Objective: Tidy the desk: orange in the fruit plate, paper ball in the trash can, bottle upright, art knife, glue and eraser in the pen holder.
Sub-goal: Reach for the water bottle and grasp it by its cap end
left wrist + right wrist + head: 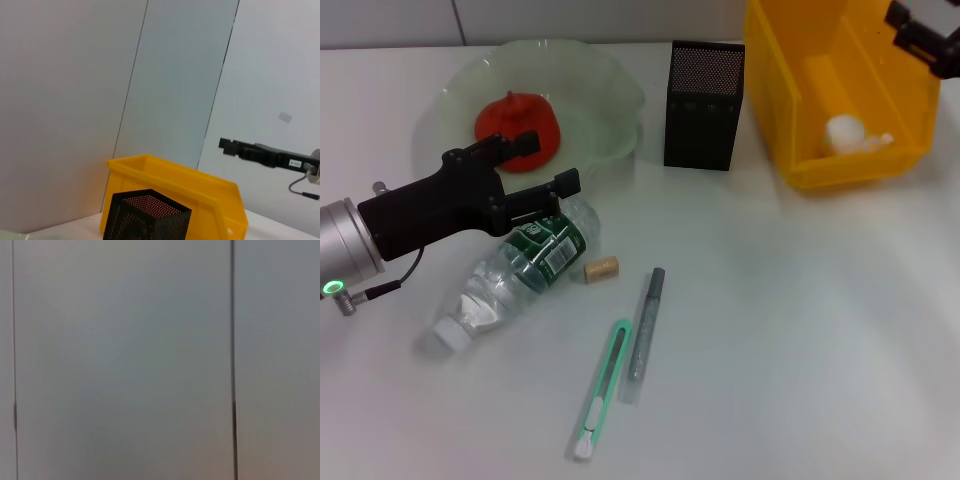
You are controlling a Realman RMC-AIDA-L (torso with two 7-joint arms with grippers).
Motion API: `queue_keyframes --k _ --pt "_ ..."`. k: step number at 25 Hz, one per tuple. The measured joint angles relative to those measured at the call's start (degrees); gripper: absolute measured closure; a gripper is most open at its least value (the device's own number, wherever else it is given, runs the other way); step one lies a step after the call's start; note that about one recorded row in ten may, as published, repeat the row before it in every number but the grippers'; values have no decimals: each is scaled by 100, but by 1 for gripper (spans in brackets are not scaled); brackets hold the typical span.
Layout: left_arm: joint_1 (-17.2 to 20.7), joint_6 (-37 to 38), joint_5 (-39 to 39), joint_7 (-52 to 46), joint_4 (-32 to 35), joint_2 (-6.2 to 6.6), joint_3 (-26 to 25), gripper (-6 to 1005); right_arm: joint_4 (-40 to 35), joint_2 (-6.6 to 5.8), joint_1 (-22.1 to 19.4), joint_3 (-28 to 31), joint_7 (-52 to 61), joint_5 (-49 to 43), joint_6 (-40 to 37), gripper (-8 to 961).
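The bottle [515, 275] lies on its side on the white surface [800, 330], its long axis running diagonally: the white cap points toward the robot and to its left, the base away and to its right, toward the fruit plate [600, 90]. It is clear plastic, ribbed and a little crumpled, with a dark green label wrapped round the half nearer the base. Judging from how things lie, standing it upright is still to be done.

The left gripper [548, 165] hangs over the base end of the bottle, at the near edge of the plate, and its two black fingers stand apart with a moderate gap, holding nothing. The bottle lies just beneath and slightly toward the robot from the fingertips, so the left arm is clearly the nearer one; a grasp would probably need the fingers brought across the bottle's axis rather than along it.

Just beside the bottle's base sits the small tan eraser [601, 268], close enough to be nudged. On the near side of it lie the grey glue [646, 328] stick and the green art knife [602, 388], roughly parallel, both near the robot. The orange [518, 128] already rests in the fruit plate, and the paper ball [848, 134] is in the yellow trash can [770, 90]. The black mesh pen holder [704, 105] stands between plate and can.

The right gripper [925, 35] is up over the far right corner of the trash can; it is parted.
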Motion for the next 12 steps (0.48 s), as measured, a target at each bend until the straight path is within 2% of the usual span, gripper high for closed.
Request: queue_keyframes --k 1,2,3,5,6,7,8,9,11,12 --pt "0 2 -8 -1 0 0 0 218 15 -16 -106 0 40 191 -350 130" --pt "0 2 -8 -1 0 0 0 218 15 -16 -106 0 40 191 -350 130" --pt "0 3 -14 -1 0 0 1 219 26 -57 -257 -3 154 309 -879 131" --pt "0 11 -25 -1 0 4 0 220 27 -90 -332 -12 227 323 -1178 131" --pt "0 49 -31 -2 0 12 -4 220 31 -203 -512 -86 444 280 -1937 132" --pt "0 49 -31 -2 0 12 -4 220 31 -203 -512 -86 444 280 -1937 132" --pt "0 87 -32 -2 13 23 -8 221 36 -331 -623 -241 606 43 -2521 132" --pt "0 87 -32 -2 13 23 -8 221 36 -331 -623 -241 606 43 -2521 133" --pt "5 110 -33 -2 52 52 -15 222 38 -479 -681 -443 782 -648 -3107 133" --pt "5 110 -33 -2 52 52 -15 223 38 -479 -681 -443 782 -648 -3107 134"
